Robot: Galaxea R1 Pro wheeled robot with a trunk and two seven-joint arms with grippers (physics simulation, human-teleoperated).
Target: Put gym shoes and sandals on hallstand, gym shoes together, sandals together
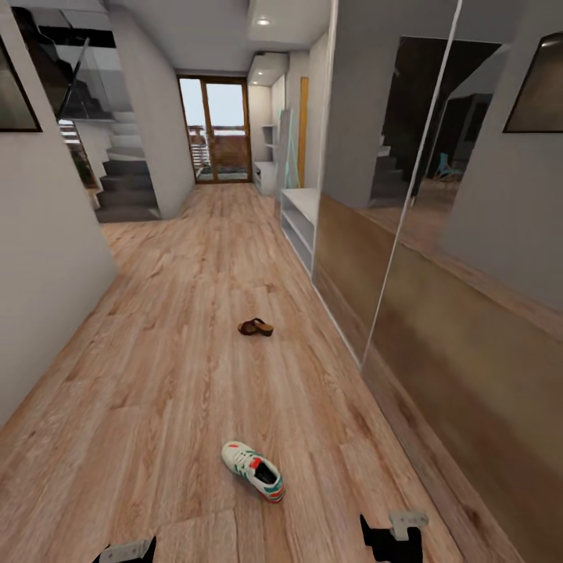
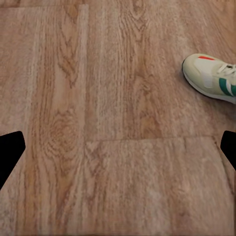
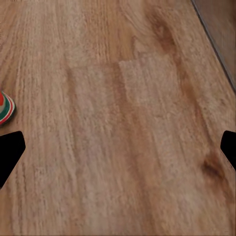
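Approaching a gym shoe on the corridor floor, both grippers empty with fingers spread.

Left gripper [image 2: 118,152] and right gripper [image 3: 118,152] hang low over bare corridor floor [image 1: 156,375], fingertips wide apart, nothing between them. One gym shoe [image 1: 252,470] lies on its sole between the two arms, just ahead of them; one sandal [image 1: 256,328] lies farther along the corridor, well apart from it. For a sound pick, centre one gripper over the shoe's middle, align the fingers across its narrow width, then descend. The hallstand [image 1: 301,219] stands against the right-hand wall beyond the sandal. Open floor lies ahead and left; the mirrored wall panel [image 1: 438,328] runs close on the right, so keep the right arm clear.
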